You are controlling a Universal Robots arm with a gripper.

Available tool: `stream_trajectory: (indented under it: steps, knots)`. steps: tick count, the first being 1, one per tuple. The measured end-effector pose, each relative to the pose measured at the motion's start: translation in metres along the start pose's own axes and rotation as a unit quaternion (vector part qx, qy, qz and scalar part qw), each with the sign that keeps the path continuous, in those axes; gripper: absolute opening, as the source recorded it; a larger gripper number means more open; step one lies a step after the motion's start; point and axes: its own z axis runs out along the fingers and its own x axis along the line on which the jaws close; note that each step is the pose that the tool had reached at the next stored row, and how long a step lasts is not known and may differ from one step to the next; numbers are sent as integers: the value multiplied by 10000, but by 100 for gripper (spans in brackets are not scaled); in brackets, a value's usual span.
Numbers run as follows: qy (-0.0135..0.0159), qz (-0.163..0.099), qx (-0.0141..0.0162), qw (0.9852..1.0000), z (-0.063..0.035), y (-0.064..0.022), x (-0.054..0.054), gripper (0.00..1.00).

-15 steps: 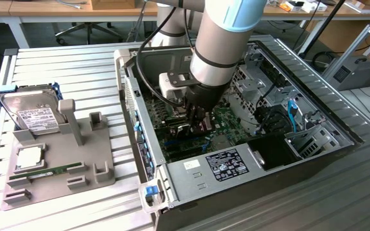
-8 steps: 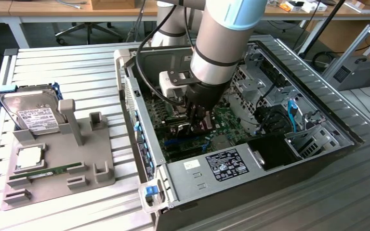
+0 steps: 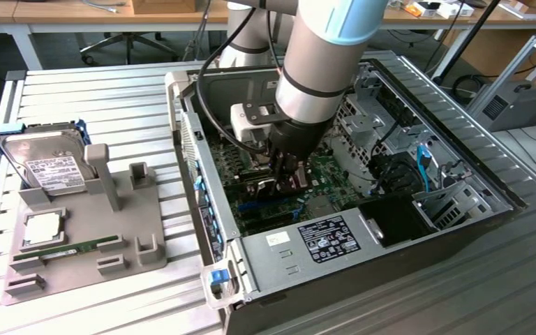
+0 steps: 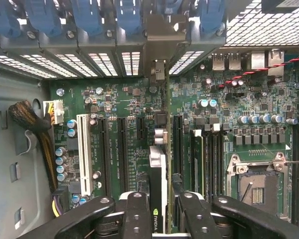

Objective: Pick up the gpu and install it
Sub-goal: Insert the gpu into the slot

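Holding gpu [image 4: 158, 169] edge-on, tool [image 4: 162, 201] clamped across card's 2 faces, inside open computer case [image 3: 268, 258] at centre of exterior view. Card directly under tool, long axis parallel to motherboard [image 4: 119, 99] slots, far end at rear vent row [image 4: 70, 62]. Whether seated: cannot tell.

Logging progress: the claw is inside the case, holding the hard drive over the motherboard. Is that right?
Not quite. The claw is inside the case over the motherboard, but it holds the gpu, seen edge-on between its fingers in the wrist view. The exterior view shows the hard drive on the stand outside the case.
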Motion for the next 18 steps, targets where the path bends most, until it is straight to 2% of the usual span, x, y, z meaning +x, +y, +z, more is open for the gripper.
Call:
stream_trajectory:
  steps: [18]
  knots:
    - [-1,-57,-4,10000,23,-1,2,27]
